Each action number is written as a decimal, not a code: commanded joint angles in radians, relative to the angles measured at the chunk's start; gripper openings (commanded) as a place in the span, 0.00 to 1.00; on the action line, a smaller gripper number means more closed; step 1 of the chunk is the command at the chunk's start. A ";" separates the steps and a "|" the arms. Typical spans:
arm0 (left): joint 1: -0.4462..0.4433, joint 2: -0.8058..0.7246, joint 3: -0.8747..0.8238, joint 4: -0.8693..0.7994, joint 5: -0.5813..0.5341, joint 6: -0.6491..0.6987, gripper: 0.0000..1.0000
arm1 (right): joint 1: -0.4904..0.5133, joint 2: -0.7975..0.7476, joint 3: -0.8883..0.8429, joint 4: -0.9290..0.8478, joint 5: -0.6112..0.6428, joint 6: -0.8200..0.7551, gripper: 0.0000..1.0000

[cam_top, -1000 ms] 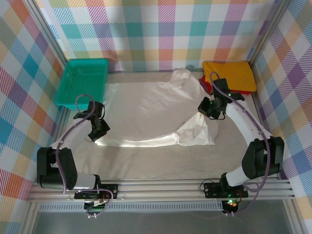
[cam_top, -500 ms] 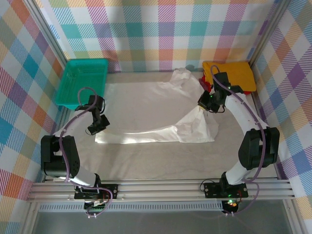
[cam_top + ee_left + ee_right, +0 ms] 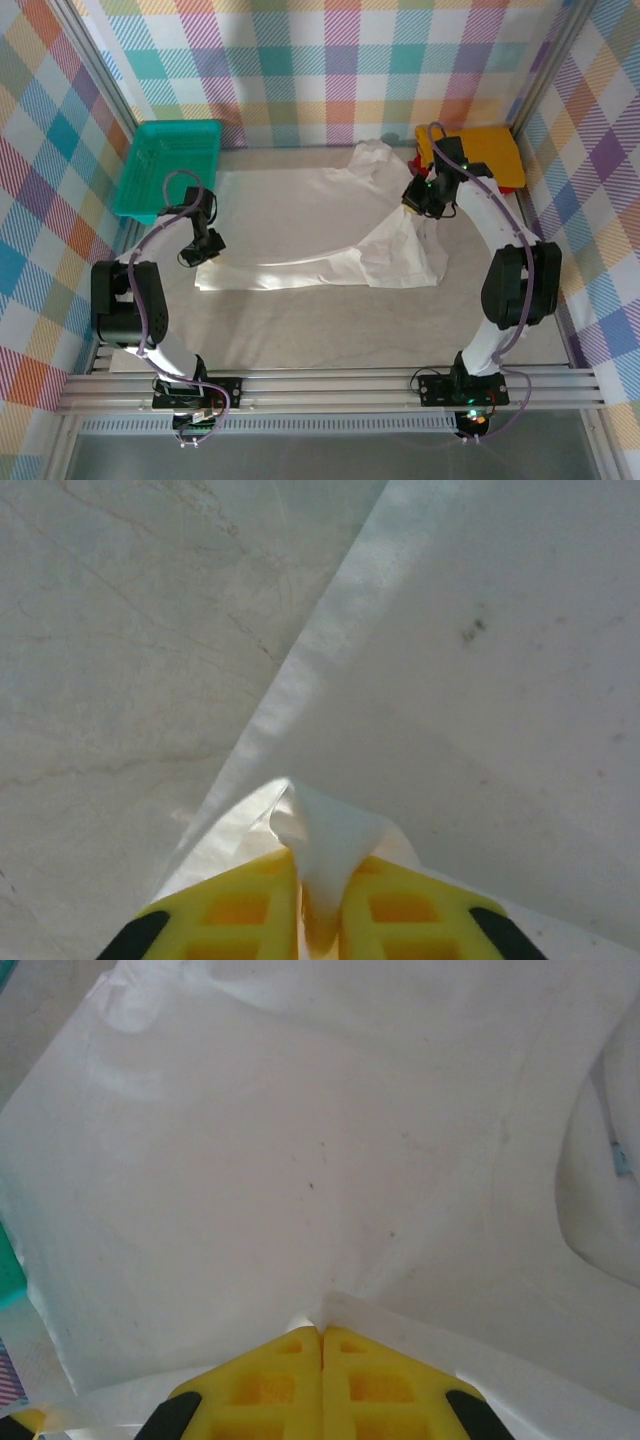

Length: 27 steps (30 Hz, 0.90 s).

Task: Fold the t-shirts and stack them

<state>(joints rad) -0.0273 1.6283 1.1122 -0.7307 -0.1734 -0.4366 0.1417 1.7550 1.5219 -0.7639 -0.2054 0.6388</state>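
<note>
White thin wrinkly cloth t-shirt (image 3: 300, 215) is the piece in hand. It lies spread across the middle of the grey tabletop (image 3: 330, 320), with its near hem raised at both ends and sagging in a shallow arc between them. Your left gripper (image 3: 201, 250) has its jaws clamped on the shirt's near-left corner (the left wrist view shows a small tuft of cloth squeezed up between the yellow fingers (image 3: 235, 910)). Your right gripper (image 3: 421, 200) has its jaws pressed together on a raised part of the shirt's right side, with just a thin lip of fabric caught at the tips. That thin bite is the chief worry. If you carry the fold toward the far side and the arms spread apart, tension along the hem could pull the cloth free on the right, and the fold would drop crooked. The loose flap below the right gripper lies bunched and doubled on the tabletop, and it may drag along and end up as a lump inside the fold. You are also working close to the folded mustard-yellow t-shirt (image 3: 480, 155) and the red t-shirt (image 3: 421, 175) showing at its near-left edge in the far right corner, so a wide swing might shove that pile. The teal plastic mesh basket (image 3: 170, 165) at far left looks like the smaller risk.
</note>
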 commanded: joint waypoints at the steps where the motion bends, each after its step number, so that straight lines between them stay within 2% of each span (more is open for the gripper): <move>1: 0.019 0.030 0.067 0.006 -0.082 0.018 0.42 | -0.015 0.087 0.117 0.017 -0.039 0.004 0.07; 2: 0.018 0.038 0.092 0.016 -0.095 0.019 0.51 | -0.018 0.119 0.166 0.000 -0.030 0.004 0.14; 4: 0.017 0.049 0.144 0.018 -0.102 0.023 0.52 | -0.031 0.173 0.242 -0.010 -0.022 0.010 0.19; 6: 0.014 0.040 0.203 -0.005 -0.105 0.019 0.53 | -0.039 0.208 0.316 -0.031 -0.021 0.006 0.33; 9: -0.017 -0.034 0.209 -0.010 -0.120 0.019 0.54 | -0.033 0.186 0.367 -0.086 -0.035 -0.027 0.37; 12: -0.055 -0.122 0.134 -0.010 -0.088 0.004 0.54 | -0.004 0.035 0.194 -0.020 -0.030 -0.063 0.37; 16: -0.113 -0.246 -0.075 0.057 -0.029 -0.040 0.53 | 0.030 -0.200 -0.221 0.110 -0.037 -0.048 0.37; 18: -0.140 -0.296 -0.167 0.098 0.002 -0.057 0.52 | 0.035 -0.260 -0.360 0.156 -0.074 -0.034 0.36; 21: -0.196 -0.329 -0.235 0.124 0.010 -0.063 0.51 | 0.056 -0.276 -0.463 0.185 -0.111 -0.047 0.33; 24: -0.283 -0.326 -0.254 0.149 -0.011 -0.051 0.49 | 0.083 -0.209 -0.470 0.190 -0.174 -0.059 0.33; 27: -0.345 -0.332 -0.271 0.173 -0.047 -0.057 0.47 | 0.088 -0.163 -0.502 0.228 -0.149 -0.027 0.34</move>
<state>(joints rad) -0.3340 1.3205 0.8547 -0.6186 -0.1898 -0.4820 0.2199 1.5719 1.0401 -0.6071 -0.3237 0.6056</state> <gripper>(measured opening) 0.474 0.336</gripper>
